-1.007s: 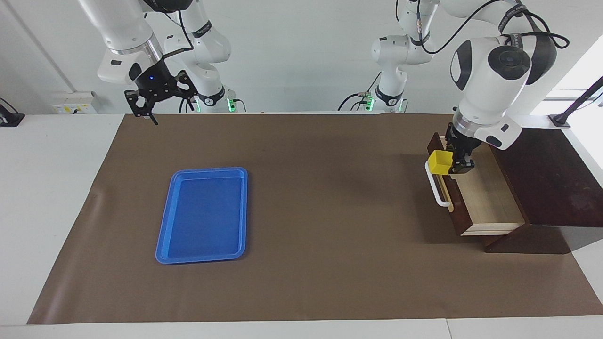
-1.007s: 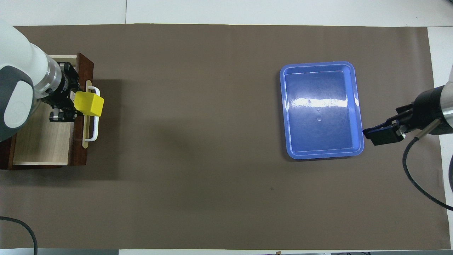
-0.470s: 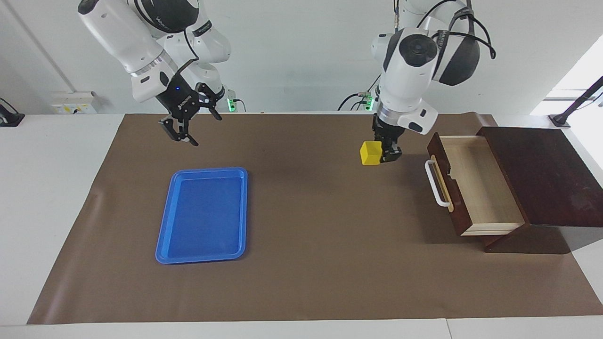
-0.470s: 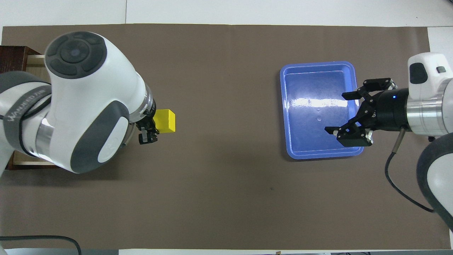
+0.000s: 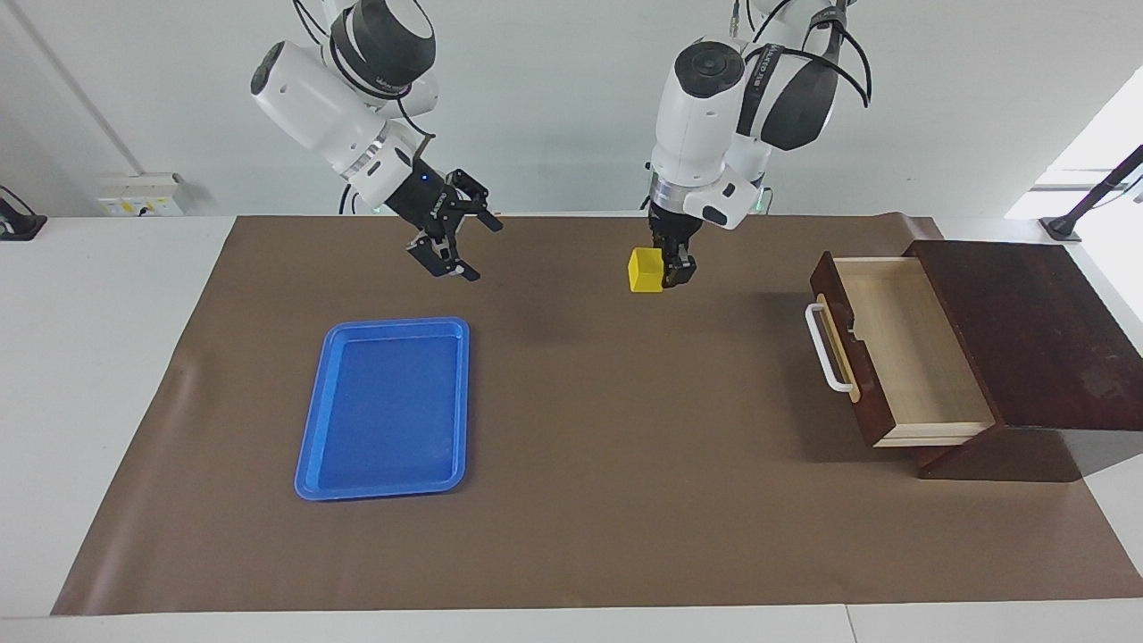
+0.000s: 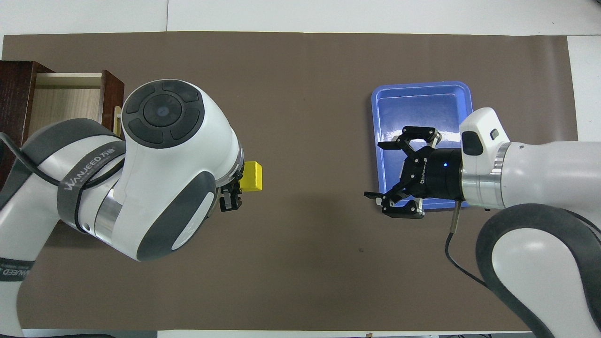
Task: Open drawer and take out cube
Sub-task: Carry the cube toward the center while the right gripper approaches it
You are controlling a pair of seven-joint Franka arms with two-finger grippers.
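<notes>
Pinching cube [image 5: 644, 270] between left gripper [image 5: 671, 268] fingers

I see the drawer [image 5: 902, 353] pulled out at the left arm's end of the counter [image 5: 625, 500], tray [image 5: 386, 408] toward the right arm's end, cube [image 5: 644, 270] in my left gripper [image 5: 671, 268] over the mat [image 5: 625, 429] between them, right gripper [image 5: 451, 254] up over the edge of the tray.

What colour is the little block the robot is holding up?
Bright yellow. The cube is held in the left gripper above the brown mat; the facing view shows it best.
</notes>
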